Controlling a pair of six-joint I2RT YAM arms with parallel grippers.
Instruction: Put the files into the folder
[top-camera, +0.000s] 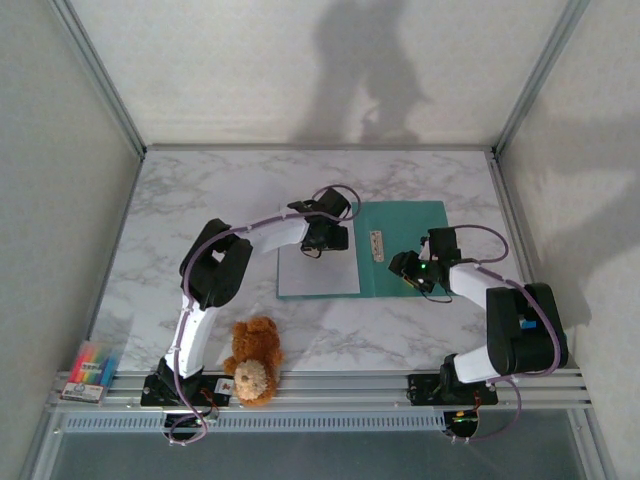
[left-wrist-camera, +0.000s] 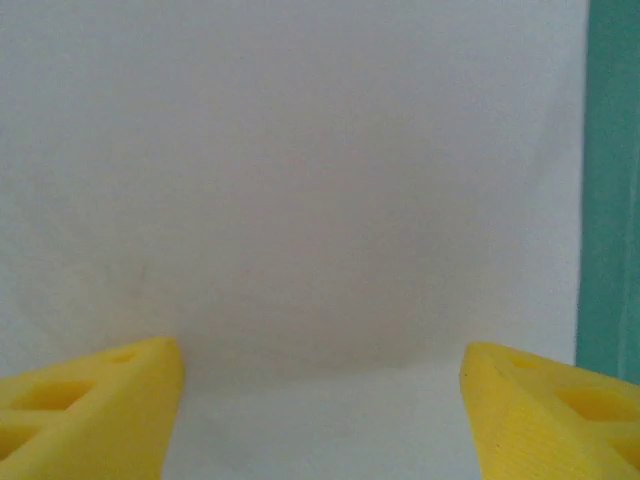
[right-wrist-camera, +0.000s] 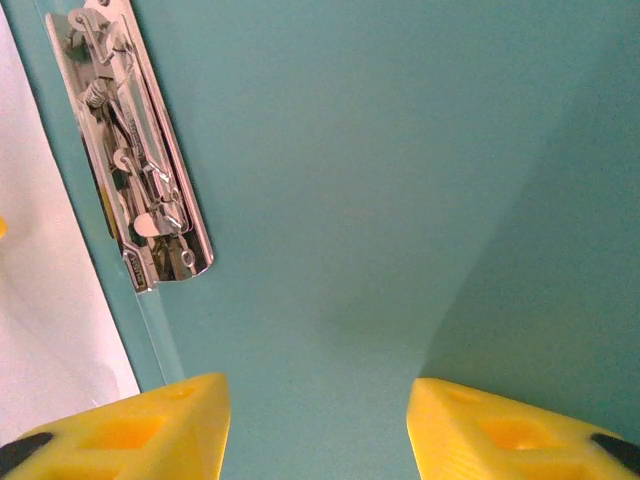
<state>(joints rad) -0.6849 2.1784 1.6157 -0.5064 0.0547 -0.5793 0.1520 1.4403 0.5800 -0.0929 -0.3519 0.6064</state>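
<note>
Left fingers (left-wrist-camera: 95, 415): spread apart, gripping nothing, low over the far end of the white files (top-camera: 318, 272)
Right fingers (right-wrist-camera: 150, 430): parted with nothing between them, over the near part of the bare teal panel of the folder (top-camera: 405, 218)
Folder: open and flat in the middle of the counter (top-camera: 200, 190), metal clip (top-camera: 376, 245) along the panel's left edge
Files: flat, just left of the clip, right edge meeting the teal; whether a folder cover lies under them cannot be told
Done: folder stands open, sheets lie beside the clip
Left: by the look of it, sheets not yet under the clip, folder not yet closed
Stage: judged roughly midway
</note>
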